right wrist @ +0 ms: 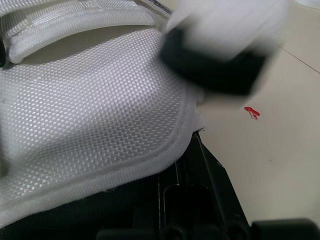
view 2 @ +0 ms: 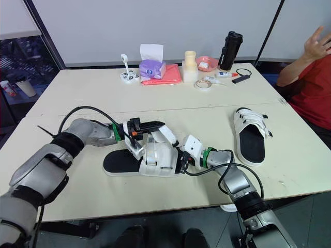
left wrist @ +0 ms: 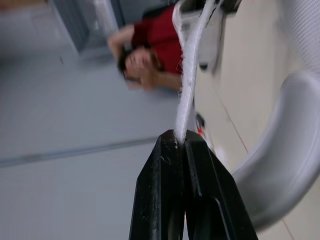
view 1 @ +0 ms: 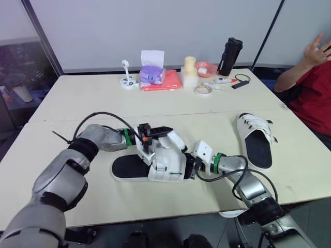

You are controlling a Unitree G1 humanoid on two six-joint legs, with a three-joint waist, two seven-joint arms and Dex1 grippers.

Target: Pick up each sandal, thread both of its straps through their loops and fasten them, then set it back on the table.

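The left gripper (left wrist: pixel 180 137) is pinching a white fabric strap (left wrist: pixel 187 90) tightly between its closed black fingers, lifting it above the white woven sandal with a black footbed (view 1: pixel 155 168), which is lying on the pale tabletop (view 1: pixel 77 103) between both arms. The right gripper (view 1: pixel 192 168) is clamping the edge of that sandal's upper, while a second white strapped sandal (view 1: pixel 256 137) is resting well apart on the robot's right.

A pale tabletop (view 1: pixel 77 98) carries a white sandal (view 1: pixel 150 168) near its front edge and a second sandal (view 1: pixel 256 139) near the right edge. Along the far edge are a tissue box (view 1: pixel 152 72), a pink bowl (view 1: pixel 207 68) and a black bottle (view 1: pixel 229 56).
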